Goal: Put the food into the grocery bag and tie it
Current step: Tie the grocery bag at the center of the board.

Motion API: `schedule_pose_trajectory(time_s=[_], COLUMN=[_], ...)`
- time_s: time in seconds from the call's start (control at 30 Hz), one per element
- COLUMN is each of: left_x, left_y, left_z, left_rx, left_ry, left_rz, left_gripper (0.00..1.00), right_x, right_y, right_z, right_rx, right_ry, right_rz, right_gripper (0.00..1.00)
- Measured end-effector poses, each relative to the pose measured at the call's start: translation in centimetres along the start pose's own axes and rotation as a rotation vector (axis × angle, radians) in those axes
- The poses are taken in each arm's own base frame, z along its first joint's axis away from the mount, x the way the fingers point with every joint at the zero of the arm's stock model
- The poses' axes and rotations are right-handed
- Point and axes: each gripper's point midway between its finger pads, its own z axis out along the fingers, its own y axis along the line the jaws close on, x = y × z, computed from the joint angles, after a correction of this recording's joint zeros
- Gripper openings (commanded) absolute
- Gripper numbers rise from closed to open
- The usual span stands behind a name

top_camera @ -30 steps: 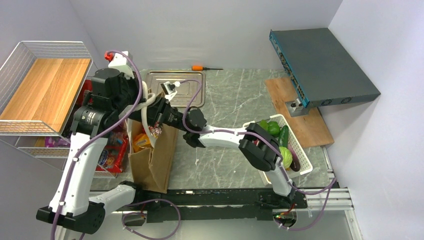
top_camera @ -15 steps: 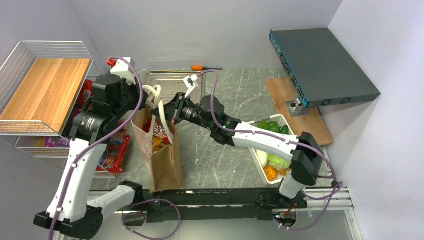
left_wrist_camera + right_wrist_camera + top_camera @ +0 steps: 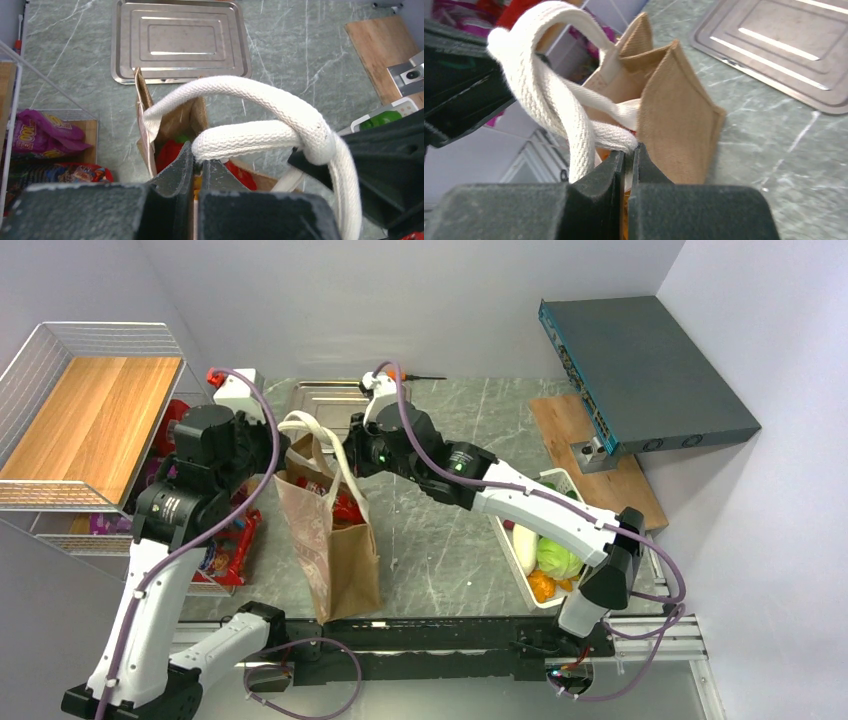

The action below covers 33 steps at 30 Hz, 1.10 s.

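The brown grocery bag (image 3: 340, 545) stands upright on the table between my arms. Its long white handles (image 3: 312, 430) are pulled up and wound round each other in a loop (image 3: 320, 142). My left gripper (image 3: 202, 155) is shut on one handle strand just above the bag's mouth. From the other side my right gripper (image 3: 628, 150) is shut on the other strand. In the top view the left gripper (image 3: 278, 445) and right gripper (image 3: 352, 455) flank the bag's top. Red food (image 3: 167, 155) shows inside the bag, and a red packet (image 3: 345, 505) shows in its mouth.
A metal tray (image 3: 330, 395) and an orange-handled screwdriver (image 3: 410, 375) lie behind the bag. A white basket (image 3: 507, 537) with vegetables sits to the right, by a wooden board (image 3: 620, 490) and a blue-grey box (image 3: 650, 370). A wire shelf (image 3: 90, 410) with snack packets (image 3: 225, 550) stands at the left.
Both grippers have kept hold of the handles and drawn them taut and crossed. The bag has stood up taller. The right gripper has moved to the right and lower, its arm still covering part of the basket.
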Motion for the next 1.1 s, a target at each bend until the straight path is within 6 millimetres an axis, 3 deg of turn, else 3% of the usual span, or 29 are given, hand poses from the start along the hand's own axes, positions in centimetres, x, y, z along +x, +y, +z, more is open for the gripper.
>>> schedule_pose_trajectory(time_s=[0.33,0.57,0.77,1.1], left_x=[1.2,2.7,4.2,5.9], left_y=[1.3,3.0,3.7,4.4], left_z=[-0.5,0.4,1.0,0.3], left_rx=[-0.060,-0.154,-0.189,-0.198], left_ry=[0.021,0.051,0.054,0.036], left_rz=[0.038,0.029,-0.047,-0.181], left_gripper=[0.00,0.00,0.00,0.00], right_x=[-1.0,0.3,0.9,1.5], right_y=[-4.0,-9.1,-13.6,-15.7], right_z=[-1.1,-3.1,-4.5,-7.9], right_rx=[0.280,0.518,0.620,0.652], right_ry=[0.087,0.158,0.191,0.187], right_rz=[-0.194,-0.278,-0.223,-0.132], right_gripper=[0.00,0.00,0.00,0.00])
